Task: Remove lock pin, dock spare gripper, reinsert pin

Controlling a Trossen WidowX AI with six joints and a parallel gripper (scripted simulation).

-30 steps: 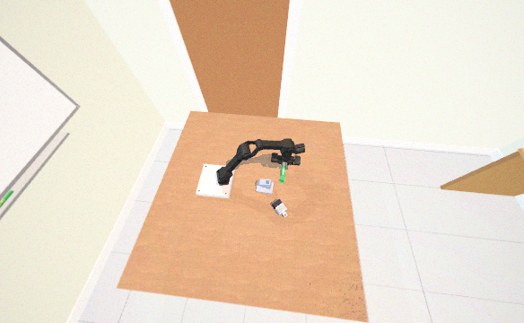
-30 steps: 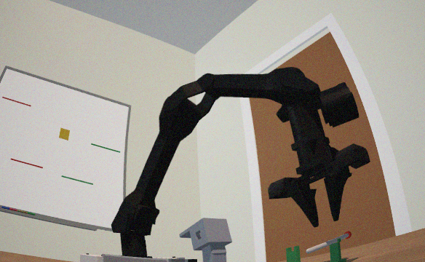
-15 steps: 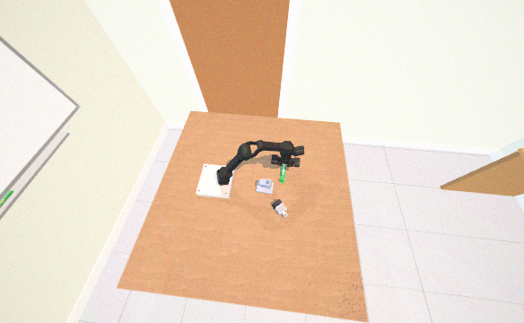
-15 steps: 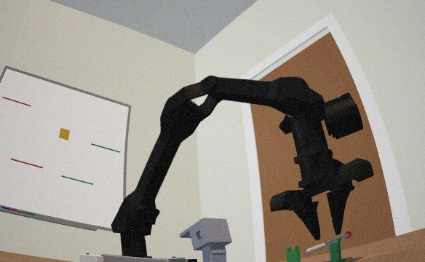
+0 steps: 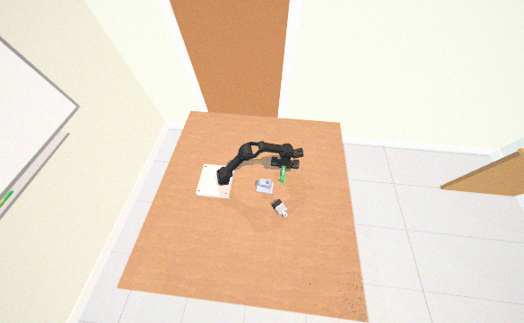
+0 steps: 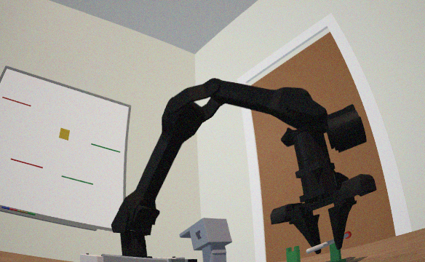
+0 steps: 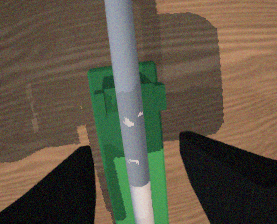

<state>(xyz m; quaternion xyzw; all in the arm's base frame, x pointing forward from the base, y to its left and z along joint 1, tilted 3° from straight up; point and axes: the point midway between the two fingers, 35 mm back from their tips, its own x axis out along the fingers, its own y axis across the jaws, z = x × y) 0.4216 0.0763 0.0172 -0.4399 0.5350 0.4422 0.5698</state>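
The lock pin (image 6: 311, 249) (image 7: 120, 45) is grey and white with a red head. It lies across the green holder (image 5: 282, 180) (image 6: 292, 255) (image 7: 160, 187), outside the mount. My gripper (image 5: 284, 166) (image 6: 329, 249) (image 7: 136, 148) points down over the holder with its fingers open. The pin runs between the fingertips, with a gap on each side in the wrist view. The red head is out of the wrist view. The blue-grey mount (image 5: 265, 187) (image 6: 214, 234) stands between the arm base and the holder, with no pin in its socket. The spare gripper (image 5: 280, 208), black and white, lies on the table.
The white base plate (image 5: 213, 190) of the arm is at the left of the wooden table (image 5: 244, 269). In the top view, the mount stands left of the holder, and the spare gripper lies below both.
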